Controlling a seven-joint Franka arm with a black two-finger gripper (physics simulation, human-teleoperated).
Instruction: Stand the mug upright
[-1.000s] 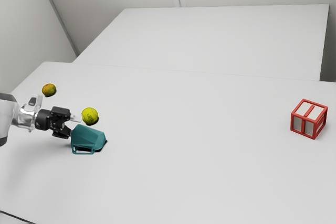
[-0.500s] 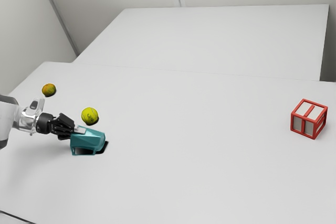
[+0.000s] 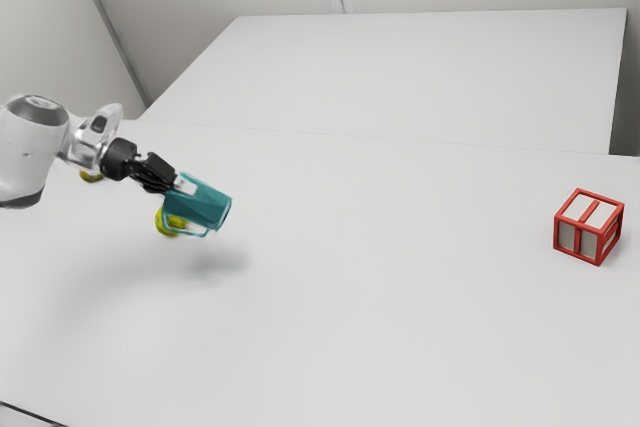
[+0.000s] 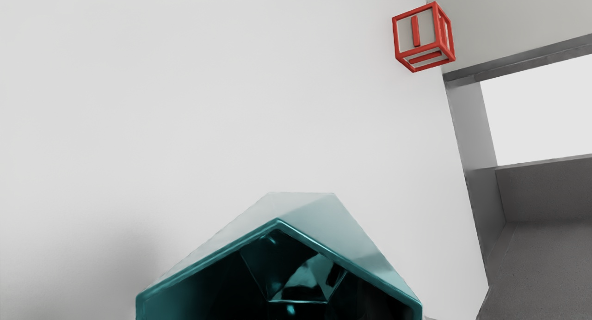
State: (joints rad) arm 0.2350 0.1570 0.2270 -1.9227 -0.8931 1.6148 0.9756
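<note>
Mug (image 3: 205,205) has risen clear of the tabletop (image 3: 380,297), claw (image 3: 182,186) clamped on its wall. Mouth faces the claw; base slants down. Not upright: likely needs more turning before set-down.

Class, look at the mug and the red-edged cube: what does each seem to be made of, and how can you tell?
Mug: perhaps glazed ceramic or glossy plastic; its teal faces carry bright highlights, inside too.

Cube: possibly painted wood or plastic, fairly matt; its red bars and pale panels look evenly coloured, so the material stays open.
</note>
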